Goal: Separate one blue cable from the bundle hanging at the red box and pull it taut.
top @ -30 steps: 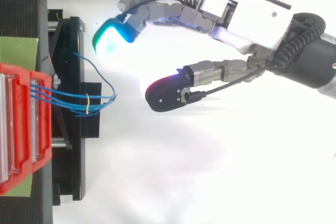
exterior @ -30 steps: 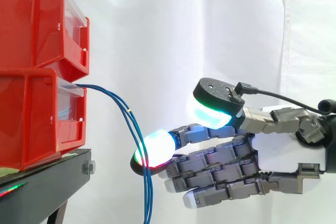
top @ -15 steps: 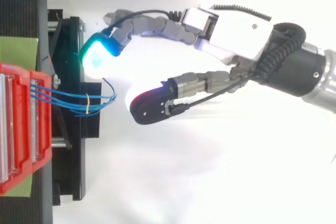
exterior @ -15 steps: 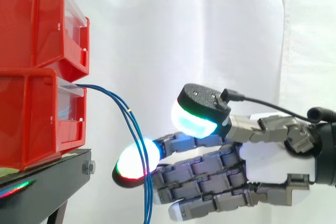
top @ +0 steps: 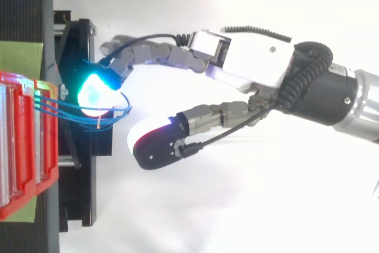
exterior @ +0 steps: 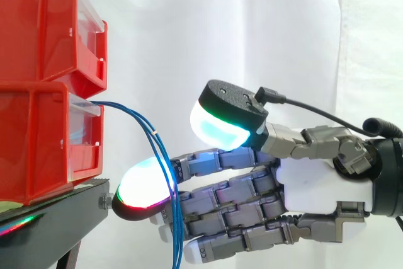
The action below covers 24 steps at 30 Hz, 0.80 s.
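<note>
The blue cables (exterior: 155, 135) hung upright at the red box's (exterior: 38, 143) front edge. They were straddled by the straight finger and thumb of the unclenched hand (exterior: 315, 181), and nothing was gripped.

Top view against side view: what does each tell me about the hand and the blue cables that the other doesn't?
Top view: the blue cables fan into separate strands, bound by a yellow tie, with one glowing fingertip over them. Side view: they leave the lower red bin, arc down and hang slack across the fingers. Both: the hand is open, fingers extended, pinching nothing.
</note>
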Tool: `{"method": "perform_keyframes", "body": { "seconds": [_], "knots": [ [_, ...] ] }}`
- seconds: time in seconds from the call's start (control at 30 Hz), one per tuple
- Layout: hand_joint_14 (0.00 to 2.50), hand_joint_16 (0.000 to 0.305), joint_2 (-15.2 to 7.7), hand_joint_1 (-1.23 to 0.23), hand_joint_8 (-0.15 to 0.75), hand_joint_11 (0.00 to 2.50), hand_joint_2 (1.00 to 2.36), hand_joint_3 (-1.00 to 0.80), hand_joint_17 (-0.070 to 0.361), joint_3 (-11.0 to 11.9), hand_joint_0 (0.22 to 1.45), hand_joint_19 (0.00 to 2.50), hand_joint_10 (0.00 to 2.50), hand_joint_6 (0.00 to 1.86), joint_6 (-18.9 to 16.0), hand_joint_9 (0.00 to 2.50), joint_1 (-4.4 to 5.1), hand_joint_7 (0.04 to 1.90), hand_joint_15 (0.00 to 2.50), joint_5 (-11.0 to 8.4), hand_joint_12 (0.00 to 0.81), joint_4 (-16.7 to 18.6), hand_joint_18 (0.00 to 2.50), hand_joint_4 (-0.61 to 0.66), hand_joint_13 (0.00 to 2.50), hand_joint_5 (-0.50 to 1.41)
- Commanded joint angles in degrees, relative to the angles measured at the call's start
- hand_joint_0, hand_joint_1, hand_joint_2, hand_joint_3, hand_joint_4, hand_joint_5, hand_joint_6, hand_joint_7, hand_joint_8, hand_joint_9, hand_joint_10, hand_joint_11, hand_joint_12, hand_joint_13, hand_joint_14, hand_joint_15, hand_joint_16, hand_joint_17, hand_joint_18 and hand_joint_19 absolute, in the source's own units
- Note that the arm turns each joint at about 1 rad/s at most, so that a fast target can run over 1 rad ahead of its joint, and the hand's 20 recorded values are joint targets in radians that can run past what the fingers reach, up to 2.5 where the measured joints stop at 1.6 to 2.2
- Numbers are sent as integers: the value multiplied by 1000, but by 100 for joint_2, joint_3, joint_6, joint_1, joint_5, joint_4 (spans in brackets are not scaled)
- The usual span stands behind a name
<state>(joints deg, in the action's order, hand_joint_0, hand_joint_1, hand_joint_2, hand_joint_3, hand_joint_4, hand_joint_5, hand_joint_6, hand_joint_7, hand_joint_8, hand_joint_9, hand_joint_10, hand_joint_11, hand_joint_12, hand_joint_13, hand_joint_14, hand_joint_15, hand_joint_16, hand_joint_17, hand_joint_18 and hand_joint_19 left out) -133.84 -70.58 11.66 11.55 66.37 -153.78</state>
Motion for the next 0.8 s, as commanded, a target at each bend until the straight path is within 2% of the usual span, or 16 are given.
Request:
{"method": "perform_keyframes", "body": {
  "seconds": [0.0,0.47,0.63,0.77],
  "knots": [
    [0,42,-2,-552,218,0,1000,-500,94,44,532,253,0,502,3,206,40,757,8,-1,302,-12,146,202,105,-221],
    [0,40,7,-589,227,12,1000,-500,90,62,576,265,0,503,-6,319,102,868,13,-1,289,15,229,285,180,-169],
    [0,39,-2,-585,233,28,1002,-489,88,141,596,277,1,503,-15,359,102,922,22,8,285,-12,255,285,205,-154],
    [2,39,7,-565,239,56,1007,-435,87,159,616,281,2,503,-23,411,102,1038,37,17,282,-12,286,251,238,-133]
  ]
}}
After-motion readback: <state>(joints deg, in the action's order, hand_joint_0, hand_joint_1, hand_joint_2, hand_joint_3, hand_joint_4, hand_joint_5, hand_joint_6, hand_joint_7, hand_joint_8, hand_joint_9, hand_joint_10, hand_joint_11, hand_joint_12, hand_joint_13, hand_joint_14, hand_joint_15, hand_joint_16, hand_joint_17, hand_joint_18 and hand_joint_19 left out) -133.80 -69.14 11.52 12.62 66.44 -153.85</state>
